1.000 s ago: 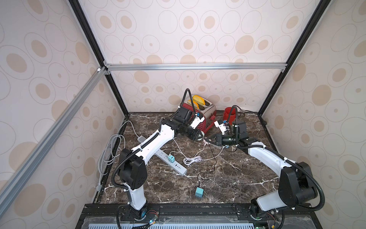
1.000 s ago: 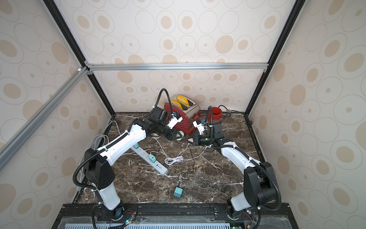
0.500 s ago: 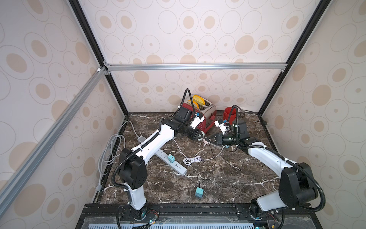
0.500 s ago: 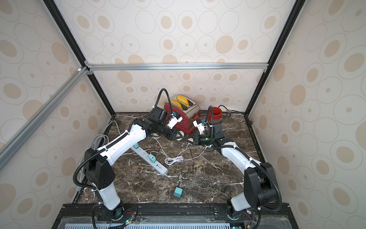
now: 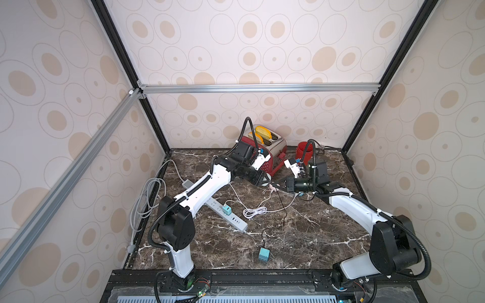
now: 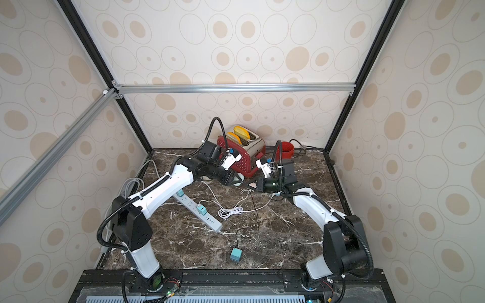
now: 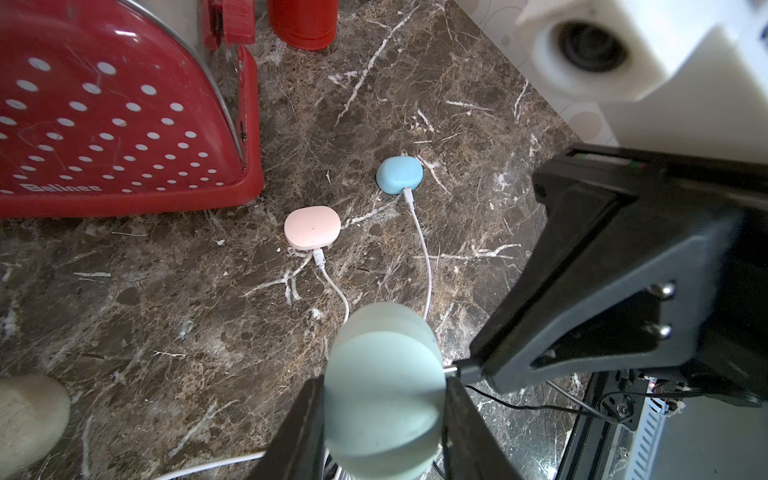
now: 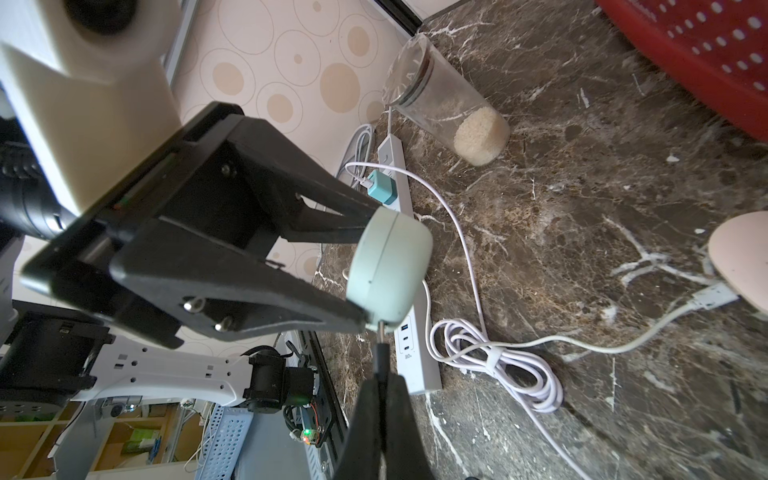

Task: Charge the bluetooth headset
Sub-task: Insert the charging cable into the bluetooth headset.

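Note:
The bluetooth headset is a pale green earbud case [image 7: 384, 386], held off the marble between the black fingers of my left gripper [image 7: 384, 415], which is shut on it. In the right wrist view the green case [image 8: 388, 270] shows side-on. My right gripper [image 8: 382, 399] is shut on the plug [image 8: 381, 353] of a thin black cable [image 5: 284, 215]. The plug's bare metal tip touches the case's edge; how deep it sits I cannot tell. In both top views the left gripper [image 5: 265, 181] [image 6: 237, 180] and the right gripper [image 5: 274, 186] [image 6: 249, 185] meet in front of the toaster.
The black cable ends at a teal adapter [image 5: 263, 255] lying loose near the front edge. A pink case [image 7: 312, 227] and a blue case [image 7: 400, 174] lie with white cables attached. A white power strip [image 5: 228, 213], red toaster [image 5: 265, 149], red cup [image 5: 304, 152] and rice jar [image 8: 449, 99] stand around.

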`<action>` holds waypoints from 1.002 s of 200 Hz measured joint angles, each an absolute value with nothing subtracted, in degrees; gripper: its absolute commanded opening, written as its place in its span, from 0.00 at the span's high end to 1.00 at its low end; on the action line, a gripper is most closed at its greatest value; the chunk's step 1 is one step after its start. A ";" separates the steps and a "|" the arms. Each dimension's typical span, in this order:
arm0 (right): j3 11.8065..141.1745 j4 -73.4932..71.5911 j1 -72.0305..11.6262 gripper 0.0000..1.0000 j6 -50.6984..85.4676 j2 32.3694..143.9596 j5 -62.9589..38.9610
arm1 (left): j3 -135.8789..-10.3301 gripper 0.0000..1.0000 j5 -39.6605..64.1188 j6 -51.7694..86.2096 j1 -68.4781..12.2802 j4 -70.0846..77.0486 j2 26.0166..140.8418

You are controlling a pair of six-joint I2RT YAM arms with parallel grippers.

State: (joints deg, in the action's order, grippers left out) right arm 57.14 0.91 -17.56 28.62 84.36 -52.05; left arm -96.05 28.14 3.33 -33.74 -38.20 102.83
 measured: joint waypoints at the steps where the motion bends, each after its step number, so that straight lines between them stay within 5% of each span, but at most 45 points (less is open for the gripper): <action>1: 57.14 0.91 -17.56 1.00 28.62 84.36 -52.05 | -96.05 0.95 28.16 3.36 -33.74 -38.19 102.83; 200: 56.86 -0.58 -17.80 1.00 33.34 84.51 -51.00 | -97.12 0.96 24.27 1.56 -35.31 -37.85 102.83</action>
